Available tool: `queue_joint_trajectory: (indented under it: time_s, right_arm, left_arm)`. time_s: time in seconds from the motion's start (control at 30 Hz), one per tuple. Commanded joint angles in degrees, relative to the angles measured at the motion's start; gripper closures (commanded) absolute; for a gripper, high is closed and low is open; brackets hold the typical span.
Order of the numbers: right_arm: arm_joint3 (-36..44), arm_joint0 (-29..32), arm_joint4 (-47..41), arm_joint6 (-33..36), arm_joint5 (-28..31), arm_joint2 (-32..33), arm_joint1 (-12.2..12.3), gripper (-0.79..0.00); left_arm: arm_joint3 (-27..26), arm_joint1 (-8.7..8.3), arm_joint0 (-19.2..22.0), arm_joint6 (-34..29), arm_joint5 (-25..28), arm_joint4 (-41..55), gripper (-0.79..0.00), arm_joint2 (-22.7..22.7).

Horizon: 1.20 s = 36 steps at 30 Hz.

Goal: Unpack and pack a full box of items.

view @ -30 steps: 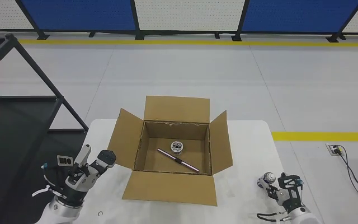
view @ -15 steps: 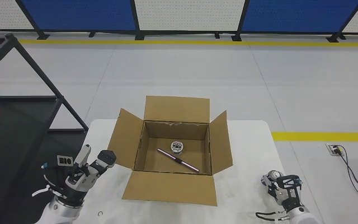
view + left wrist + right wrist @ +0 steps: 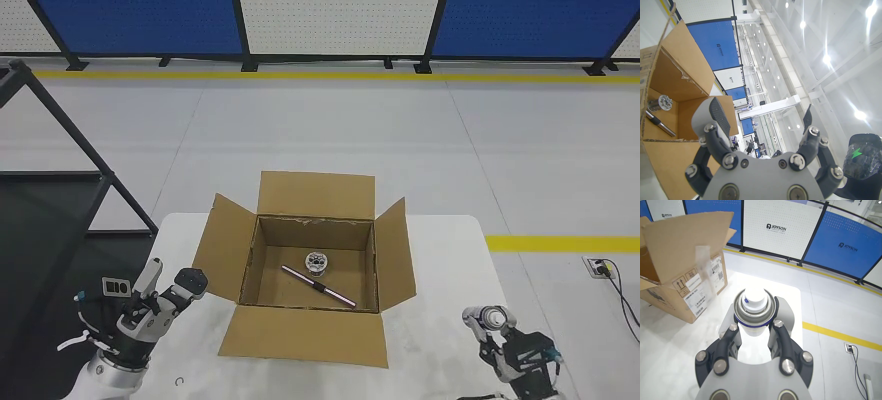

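Two things lie in the brown cardboard box [image 3: 305, 338] standing open on the white table [image 3: 440, 260]: a small round metal part [image 3: 317, 262] near the back wall and a slim metal rod with a dark grip [image 3: 318, 286] slanting across the floor just in front of it. Near the table's right edge, well apart from the box, the right gripper [image 3: 755, 313] has its fingers clamped round a white-capped spray can with a silver rim and blue band [image 3: 754, 298], held upright. Whether its base rests on the table I can't make out. The left gripper [image 3: 762, 108] sits beside the box's left flap, fingers spread wide with nothing between them. My worry is that smooth round can: it could slide in the pads, and released this near the edge it might tip and roll off. Carried boxward, it could catch the raised right flap and shove the box.
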<state>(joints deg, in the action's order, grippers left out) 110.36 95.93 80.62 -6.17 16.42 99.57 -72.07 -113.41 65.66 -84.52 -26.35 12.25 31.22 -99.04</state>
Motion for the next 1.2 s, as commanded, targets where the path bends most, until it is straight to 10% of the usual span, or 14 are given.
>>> queue_joint_trajectory:
  time_s: [0.0,0.67,1.17]
  right_arm:
    - [0.02,0.04,0.04,0.02,-0.09,0.01,0.00,0.000]
    - [16.82,3.02,1.20,-3.41,1.90,-4.74,-0.05,0.000]
    - [23.90,-7.66,3.74,12.41,5.11,-17.01,-0.02,0.000]
  left_arm:
    - [0.00,0.00,0.00,0.00,0.00,0.00,-0.785,0.00]
    - [0.00,0.00,0.00,0.00,0.00,0.00,-0.785,0.00]
    - [0.00,0.00,0.00,0.00,0.00,0.00,-0.785,0.00]
